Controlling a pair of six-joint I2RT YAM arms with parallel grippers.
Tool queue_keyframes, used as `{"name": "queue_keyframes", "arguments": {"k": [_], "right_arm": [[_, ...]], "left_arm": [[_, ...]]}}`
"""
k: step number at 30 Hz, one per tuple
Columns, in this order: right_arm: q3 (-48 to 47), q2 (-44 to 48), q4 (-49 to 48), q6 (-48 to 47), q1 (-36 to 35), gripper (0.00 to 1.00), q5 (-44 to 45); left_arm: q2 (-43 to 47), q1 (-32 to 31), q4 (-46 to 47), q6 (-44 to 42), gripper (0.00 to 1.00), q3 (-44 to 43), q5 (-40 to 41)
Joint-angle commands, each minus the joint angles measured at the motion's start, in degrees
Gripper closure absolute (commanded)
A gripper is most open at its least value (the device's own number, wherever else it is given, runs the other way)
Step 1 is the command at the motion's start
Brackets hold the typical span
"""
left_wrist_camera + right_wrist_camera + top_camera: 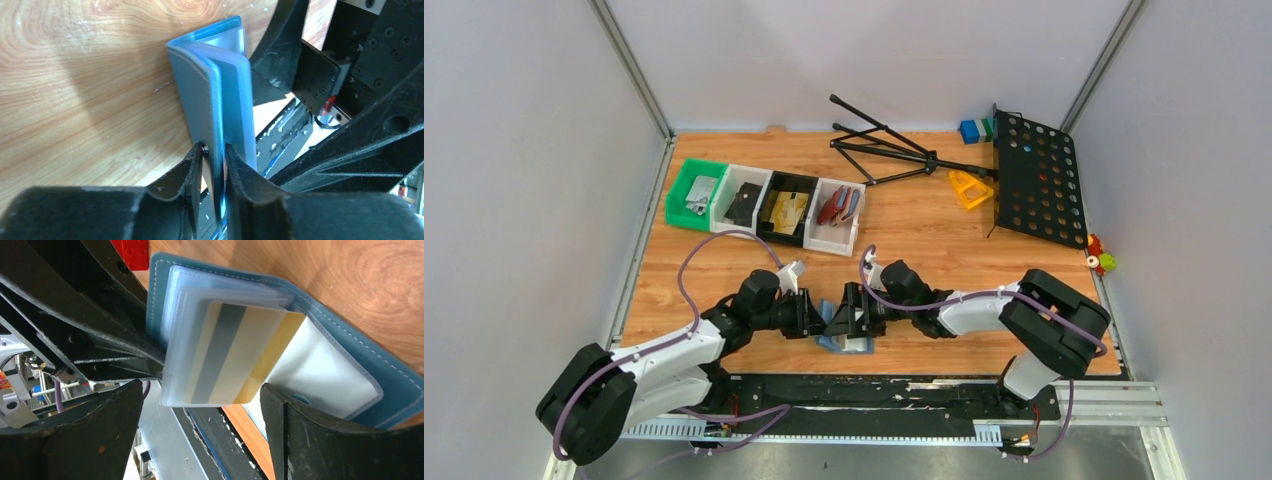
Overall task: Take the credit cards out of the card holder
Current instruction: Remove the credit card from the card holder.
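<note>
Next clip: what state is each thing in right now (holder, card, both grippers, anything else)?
left gripper: shut on the card holder.
right gripper: open, fingers either side of the credit card.
card holder: open, one flap pinched.
credit card: in the holder's clear sleeve, not gripped.
music stand: lying down, legs spread.

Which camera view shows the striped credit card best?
Right wrist: the credit card lies face-on in the card holder's clear sleeves. Left wrist shows only the card holder's folded edge pinched in the left gripper, no card. Top external shows the card holder tiny, its card indiscernible.
</note>
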State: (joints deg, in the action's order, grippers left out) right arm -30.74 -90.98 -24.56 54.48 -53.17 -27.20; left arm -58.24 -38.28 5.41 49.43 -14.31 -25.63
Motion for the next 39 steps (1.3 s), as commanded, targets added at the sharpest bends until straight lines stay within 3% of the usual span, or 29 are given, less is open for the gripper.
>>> {"name": "queue_keyframes", "arguments": {"k": [1, 8, 12, 15, 24, 27, 35, 39], "right_arm": [[1.67, -0.99, -8.17, 3.53, 0.42, 0.14, -1.29], [3.40, -2.50, -13.59, 6.23, 1.22, 0.26, -2.64], [3.55, -2.42, -14.73, 6.78, 1.18, 0.27, -3.03], [3.53, -2.03, -14.20, 6.65, 1.23, 0.37, -2.87], [4.27, -1.09, -13.24, 6.61, 1.55, 0.49, -1.69], [4.46, -0.80, -13.24, 6.54, 1.84, 0.58, -1.82], [5.32, 0.44, -11.94, 6.39, 2.69, 0.68, -1.24], [5.17, 0.64, -9.94, 5.50, 2.89, 0.75, -0.68]], "left_arm": [[3.17, -0.13, 3.02, 1.36, 0.66, 0.89, -2.32], [5.81, -0.10, 2.79, 1.69, 0.47, 1.52, -2.72], [5.86, -0.04, 2.35, 1.70, 0.44, 1.58, -2.68], [5.68, -0.04, 2.38, 2.01, 0.39, 1.93, -2.11], [6.28, 1.77, 9.23, 6.14, 0.41, 4.98, -4.82], [7.84, 1.93, 8.82, 6.05, 0.42, 4.92, -4.91], [8.80, 2.07, 6.05, 4.60, 0.52, 4.07, -4.10], [8.70, 2.05, 6.25, 4.58, 0.47, 3.98, -4.38]]}}
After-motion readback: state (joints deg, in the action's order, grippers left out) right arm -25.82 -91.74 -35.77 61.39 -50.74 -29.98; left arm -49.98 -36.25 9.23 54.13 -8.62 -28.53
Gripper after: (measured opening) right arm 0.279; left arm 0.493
